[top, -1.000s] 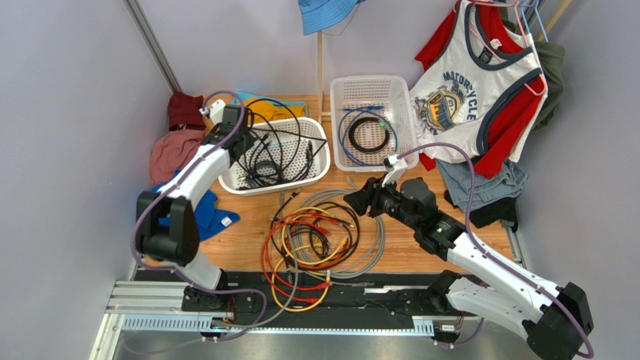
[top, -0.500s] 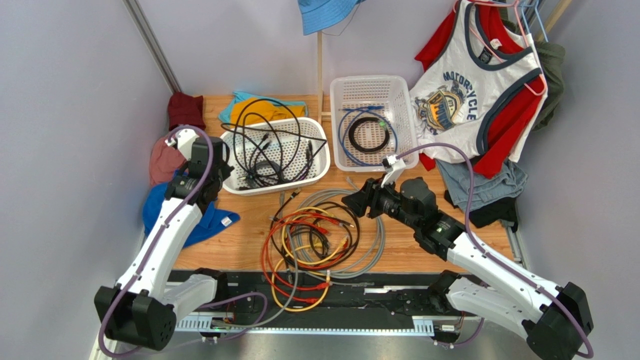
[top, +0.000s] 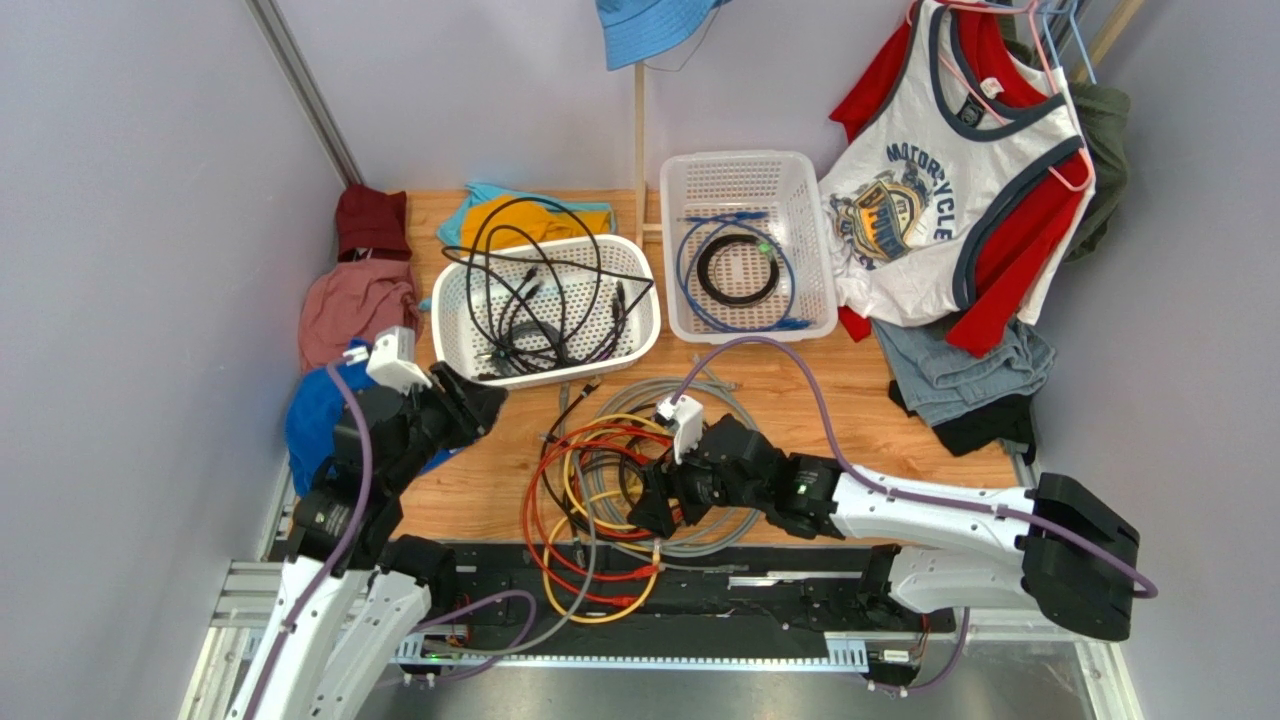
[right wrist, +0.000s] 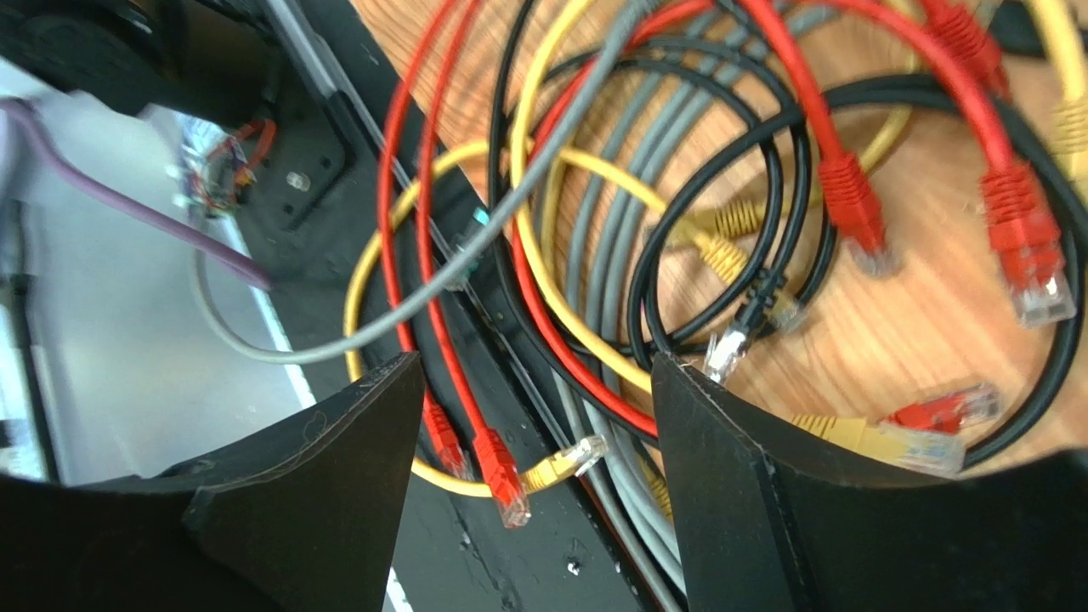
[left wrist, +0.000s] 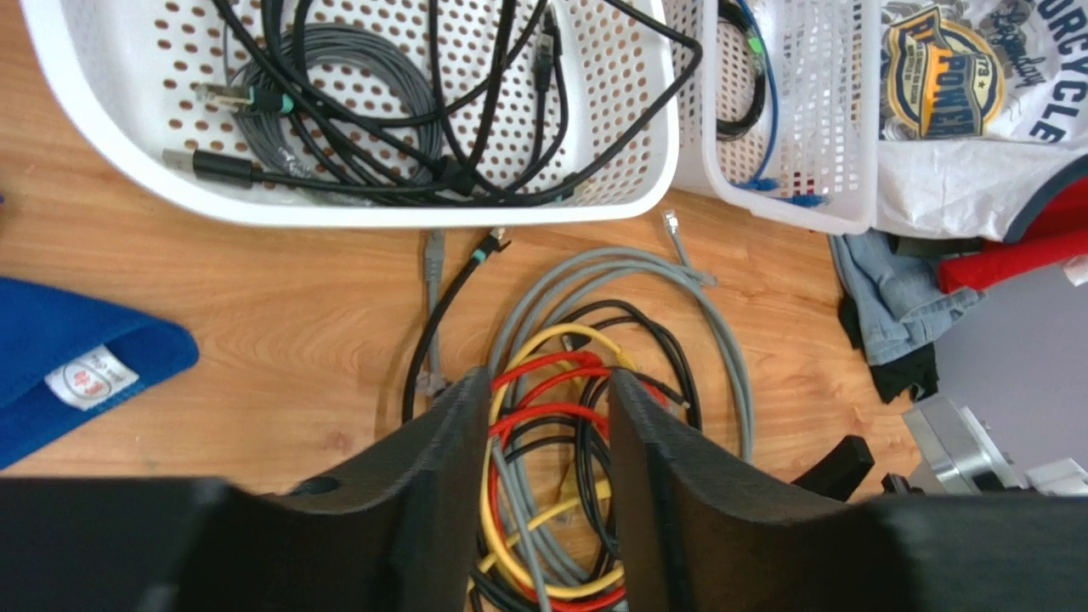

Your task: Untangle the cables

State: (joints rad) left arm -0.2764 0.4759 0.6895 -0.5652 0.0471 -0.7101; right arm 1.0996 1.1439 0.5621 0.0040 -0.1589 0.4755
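Note:
The cables point(top: 631, 488) lie in a tangled pile of red, yellow, black and grey loops on the wooden table, with some loops spilling over the near edge. My right gripper point(top: 658, 507) hovers open over the pile's near side. In the right wrist view its jaws point(right wrist: 534, 370) stand wide with red and yellow plug ends point(right wrist: 505, 478) below them, nothing held. My left gripper point(top: 475, 408) is open to the left of the pile. In the left wrist view its gripper point(left wrist: 547, 395) frames the cables point(left wrist: 571, 334) beyond, empty.
A white basket point(top: 544, 375) with black cords stands behind the pile; a second basket point(top: 819, 225) holds a blue and a black coil. Clothes lie left point(top: 316, 428) and right point(top: 962, 368). A black rail point(top: 751, 585) runs along the near edge.
My left arm has swung back from the left basket to the near left and its gripper has opened. My right arm has moved down and left over the pile, jaws wider.

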